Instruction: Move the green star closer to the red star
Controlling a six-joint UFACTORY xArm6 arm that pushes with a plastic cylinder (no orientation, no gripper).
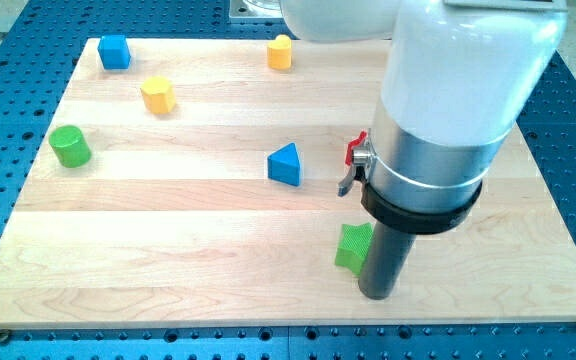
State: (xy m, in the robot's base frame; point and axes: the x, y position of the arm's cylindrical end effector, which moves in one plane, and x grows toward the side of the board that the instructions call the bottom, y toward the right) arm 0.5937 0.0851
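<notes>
**Wooden board, hidden target: where this push can go wrong**

Blue perforated desk (568, 150) carries a pale wooden board (168, 240), and most of your trouble sits at the view's lower right of that board. You have no claw here, so nothing opens or shuts. The arm ends in a dark rod, and my tip (380, 294) rests on the wood, touching or just beside the green star-shaped block (351, 247) on its right-hand side.

Your first risk is direction. A small red piece (357, 150) peeks out at the arm's left edge, above the green star. You cannot tell whether it is the red star or a clamp lever on the arm, because the wide white body hides that patch. If the red star is up there, a push from where the tip stands would likely send the green star toward the view's left, not upward.

Second, the star's points give a poor face. An off-centre shove would probably spin it and let it slide off the rod.

Third, going round underneath takes the tip close to the board's bottom edge.

Fourth, the blue triangular block (285, 165) lies near, up and left. A drifting star could knock it.

The other blocks are well apart.
</notes>
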